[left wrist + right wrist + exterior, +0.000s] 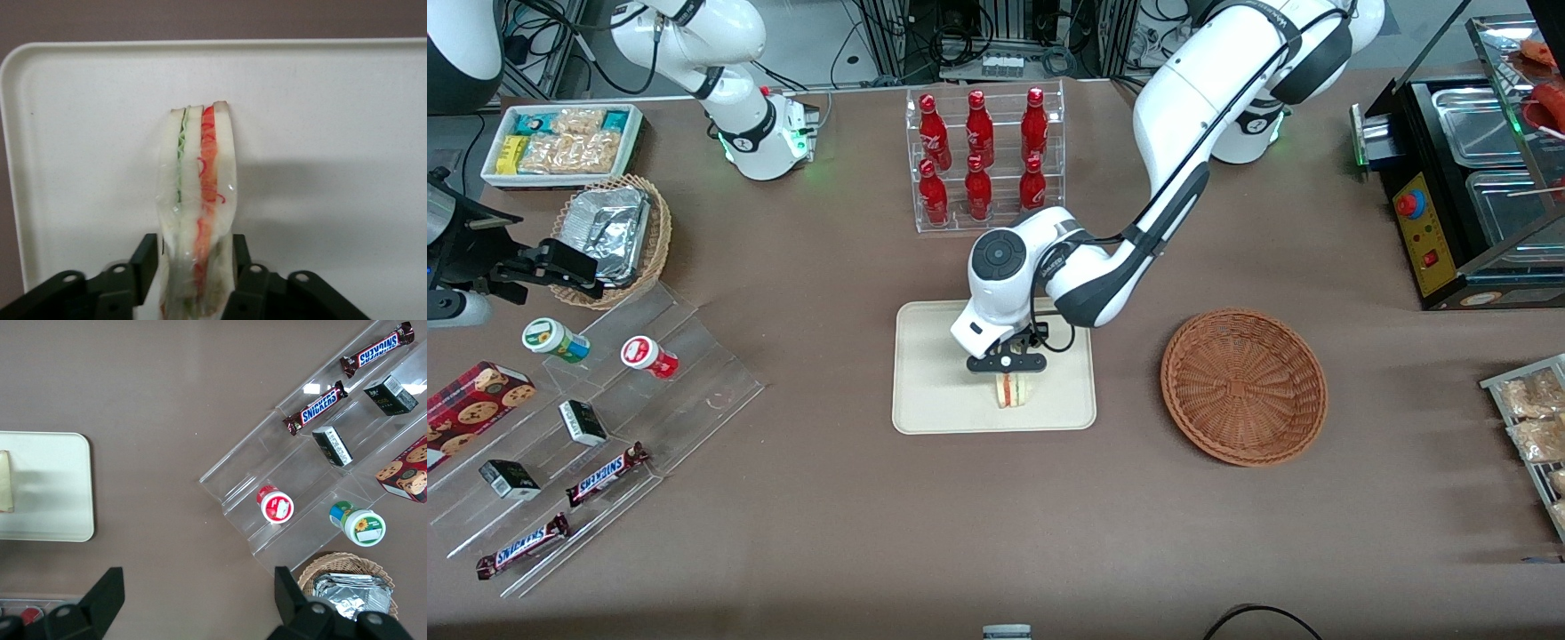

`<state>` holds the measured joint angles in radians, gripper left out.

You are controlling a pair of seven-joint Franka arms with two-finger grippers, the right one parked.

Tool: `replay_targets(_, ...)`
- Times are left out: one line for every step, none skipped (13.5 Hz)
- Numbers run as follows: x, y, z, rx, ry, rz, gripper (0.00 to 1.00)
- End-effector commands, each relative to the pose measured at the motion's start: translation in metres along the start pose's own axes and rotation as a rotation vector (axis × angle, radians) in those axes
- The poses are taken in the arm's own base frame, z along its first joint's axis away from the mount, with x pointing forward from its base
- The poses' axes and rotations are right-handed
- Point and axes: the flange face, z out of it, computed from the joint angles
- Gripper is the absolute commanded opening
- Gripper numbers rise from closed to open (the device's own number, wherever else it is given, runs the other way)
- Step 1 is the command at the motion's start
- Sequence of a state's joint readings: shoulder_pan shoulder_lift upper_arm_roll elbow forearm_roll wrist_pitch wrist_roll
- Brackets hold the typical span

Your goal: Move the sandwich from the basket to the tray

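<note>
The sandwich (1011, 389) stands on its edge on the cream tray (934, 356), nearer the front camera than the tray's middle. Its orange-red and green layers face the wrist camera (200, 173). My left gripper (1007, 369) is directly above it, and its black fingers (148, 257) are beside both bread faces, opening to let go of the sandwich. The tray (333, 100) fills the left wrist view beneath it. The reddish-brown wicker basket (1243, 386) sits beside the tray, toward the working arm's end, with nothing in it. The tray (47, 487) and a sliver of the sandwich (5, 480) also show in the right wrist view.
A clear rack of red bottles (983, 160) stands farther from the front camera than the tray. A stepped acrylic shelf of snacks (605, 418), a foil-filled basket (609, 236) and a white snack bin (560, 142) lie toward the parked arm's end. A black appliance (1467, 187) stands at the working arm's end.
</note>
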<state>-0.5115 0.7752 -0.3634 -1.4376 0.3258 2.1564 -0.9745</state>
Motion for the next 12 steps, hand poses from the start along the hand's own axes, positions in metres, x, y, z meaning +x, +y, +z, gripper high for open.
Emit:
replay_targets(0.006,-0.023,-0.064,0.052,0.019,-0.022,1.00)
replay_targets(0.016,-0.040,-0.090,0.050,0.013,-0.060,1.00)
replay_targets(0.021,-0.053,-0.117,0.043,0.009,-0.067,1.00)
replay_targets(0.026,-0.069,-0.143,0.042,0.005,-0.066,1.00)
replay_targets(0.034,-0.092,-0.168,0.041,-0.007,-0.083,1.00)
replay_targets(0.041,-0.117,-0.194,0.031,-0.022,-0.092,1.00)
replay_targets(0.042,-0.133,-0.216,0.022,-0.031,-0.091,1.00)
replay_targets(0.047,-0.156,-0.234,0.023,-0.040,-0.101,1.00)
replay_targets(0.051,-0.177,-0.245,0.037,-0.053,-0.105,1.00)
replay_targets(0.050,-0.187,-0.252,0.048,-0.059,-0.107,1.00)
replay_targets(0.053,-0.198,-0.256,0.061,-0.059,-0.116,1.00)
replay_targets(0.060,-0.215,-0.258,0.067,-0.064,-0.124,1.00)
